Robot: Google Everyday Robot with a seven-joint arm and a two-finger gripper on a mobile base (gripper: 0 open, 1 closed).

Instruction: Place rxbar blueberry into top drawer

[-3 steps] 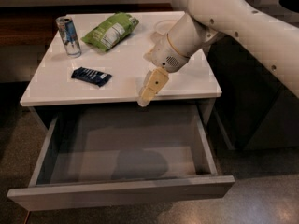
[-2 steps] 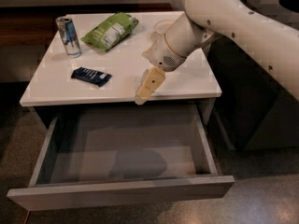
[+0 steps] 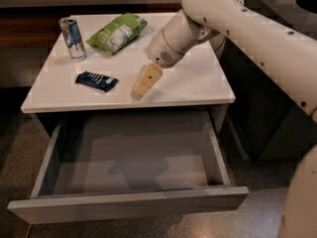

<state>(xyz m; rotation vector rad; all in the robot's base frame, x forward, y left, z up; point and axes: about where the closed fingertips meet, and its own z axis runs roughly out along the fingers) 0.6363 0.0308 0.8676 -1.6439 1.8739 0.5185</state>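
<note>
The rxbar blueberry (image 3: pixel 96 81), a small flat navy-blue bar, lies on the white tabletop (image 3: pixel 198 78) near its left front. The top drawer (image 3: pixel 129 155) is pulled wide open below the table's front edge, its grey inside bare. My gripper (image 3: pixel 137 92) hangs from the white arm over the table's front middle, pointing down and left. It is to the right of the bar, about a bar's length away, and holds nothing.
A green chip bag (image 3: pixel 117 32) lies at the back of the table. A silver-blue can (image 3: pixel 73 38) stands at the back left. A dark cabinet (image 3: pixel 267 108) stands close on the right. The drawer's front panel (image 3: pixel 124 208) juts toward me.
My gripper has moved left along the table's front edge, closer to the bar. The bar, bag, can and drawer have not moved.
</note>
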